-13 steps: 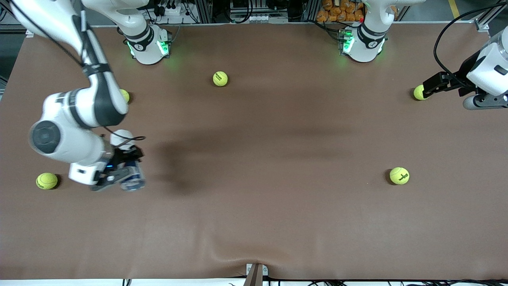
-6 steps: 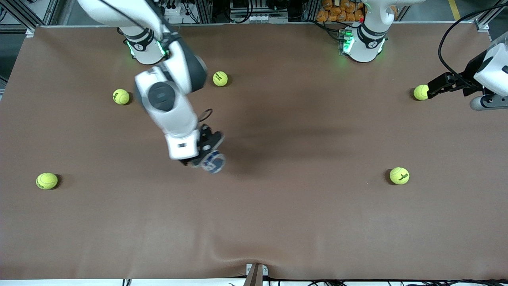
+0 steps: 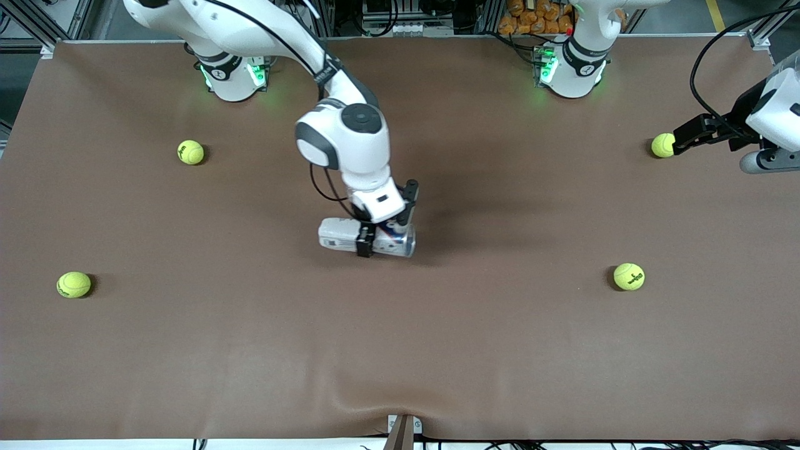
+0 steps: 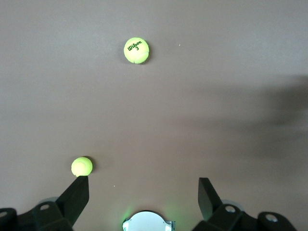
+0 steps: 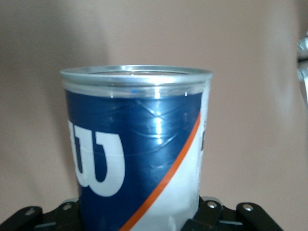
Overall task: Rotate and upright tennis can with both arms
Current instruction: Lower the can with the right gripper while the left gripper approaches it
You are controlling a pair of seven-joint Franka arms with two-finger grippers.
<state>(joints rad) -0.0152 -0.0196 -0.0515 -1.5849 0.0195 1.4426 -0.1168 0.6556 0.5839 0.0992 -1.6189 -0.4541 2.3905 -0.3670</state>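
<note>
Lying mid-table, tennis can (image 3: pixel 365 237) clasped by right gripper (image 3: pixel 382 236); left gripper (image 3: pixel 678 139) waited spread near table's edge.

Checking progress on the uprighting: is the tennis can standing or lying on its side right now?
Lying on its side. In the front view the tennis can stretches lengthwise along the table, with the right tool around it near its metal-rimmed end.

table (image 3: pixel 500 350): brown cover | aluminium framing (image 3: pixel 325 15): along top edge
</note>
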